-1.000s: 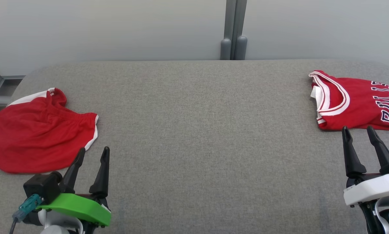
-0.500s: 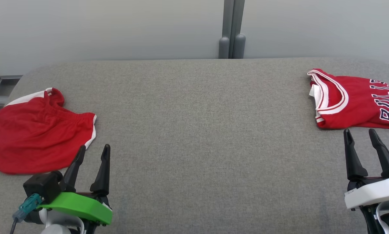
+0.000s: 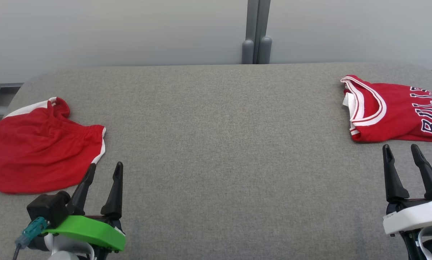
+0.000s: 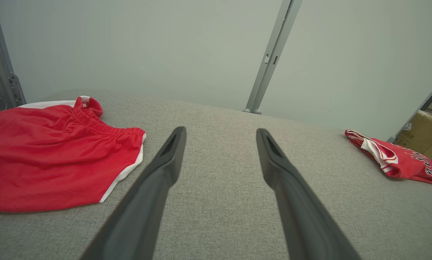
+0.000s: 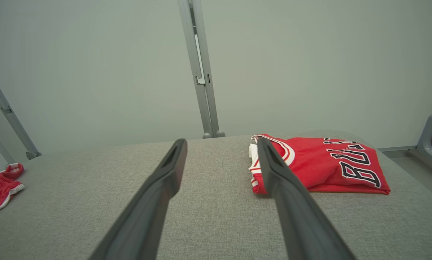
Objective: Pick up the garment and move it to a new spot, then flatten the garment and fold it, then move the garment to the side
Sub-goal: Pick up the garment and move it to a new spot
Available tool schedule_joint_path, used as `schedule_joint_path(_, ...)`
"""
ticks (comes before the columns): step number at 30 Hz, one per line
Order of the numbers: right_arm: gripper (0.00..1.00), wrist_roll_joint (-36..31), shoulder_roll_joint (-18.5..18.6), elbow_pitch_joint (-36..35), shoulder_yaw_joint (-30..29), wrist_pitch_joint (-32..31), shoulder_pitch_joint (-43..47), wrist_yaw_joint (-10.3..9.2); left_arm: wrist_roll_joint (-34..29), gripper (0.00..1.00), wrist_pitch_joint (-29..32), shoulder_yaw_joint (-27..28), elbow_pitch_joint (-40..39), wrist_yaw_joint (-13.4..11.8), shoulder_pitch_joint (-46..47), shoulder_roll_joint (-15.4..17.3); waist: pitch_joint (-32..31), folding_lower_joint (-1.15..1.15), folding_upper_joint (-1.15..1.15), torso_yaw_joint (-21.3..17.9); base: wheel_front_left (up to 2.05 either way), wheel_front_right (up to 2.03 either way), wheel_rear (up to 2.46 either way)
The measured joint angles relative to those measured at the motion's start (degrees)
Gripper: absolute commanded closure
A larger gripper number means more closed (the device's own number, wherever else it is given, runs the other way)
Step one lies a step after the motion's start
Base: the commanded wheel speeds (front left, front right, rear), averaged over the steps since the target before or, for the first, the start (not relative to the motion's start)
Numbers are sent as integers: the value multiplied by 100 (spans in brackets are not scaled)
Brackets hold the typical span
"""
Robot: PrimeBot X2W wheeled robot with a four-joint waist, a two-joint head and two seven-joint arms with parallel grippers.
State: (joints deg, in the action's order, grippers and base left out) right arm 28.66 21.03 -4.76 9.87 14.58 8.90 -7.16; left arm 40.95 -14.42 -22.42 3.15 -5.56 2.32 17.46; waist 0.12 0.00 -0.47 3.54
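Grey fabric table (image 3: 216,144) below a pale wall (image 3: 129,29) (one grey post (image 3: 255,32) behind); left gripper (image 3: 105,166) and right gripper (image 3: 400,147) spread, empty

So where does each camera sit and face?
Head: on the head, looks forward and down at the table; left gripper lower left, right gripper lower right.
Left wrist: along that gripper's open fingers; shorts at left.
Right wrist: along its open fingers; jersey just beyond.
All three share shorts and jersey.

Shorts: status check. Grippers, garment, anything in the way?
Left gripper and right gripper both open, holding nothing. Red shorts loose on the table, not gripped, beside left jaws. Folded jersey far right; nothing blocking.
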Motion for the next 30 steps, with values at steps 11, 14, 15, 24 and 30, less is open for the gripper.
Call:
schedule_joint_path(11,0,-47,-64,-86,-4,0,26,0,-42,0,0,-37,9,0,1,-21,2,0,0,56,0,0,0)
schedule_joint_path(14,0,-47,-66,-112,-3,0,49,-1,-48,0,0,-56,23,1,1,-35,15,0,0,135,0,0,0)
schedule_joint_path(15,0,-47,-66,-118,2,0,49,0,-49,0,0,-58,33,1,1,-35,18,0,0,167,0,0,0)
schedule_joint_path(24,0,-46,-83,-132,62,0,51,10,-93,0,0,-48,88,1,5,-48,25,0,0,518,0,0,0)
schedule_joint_path(30,0,-46,-83,-132,158,0,69,73,-98,0,0,-22,146,1,5,-58,33,0,0,874,0,0,0)
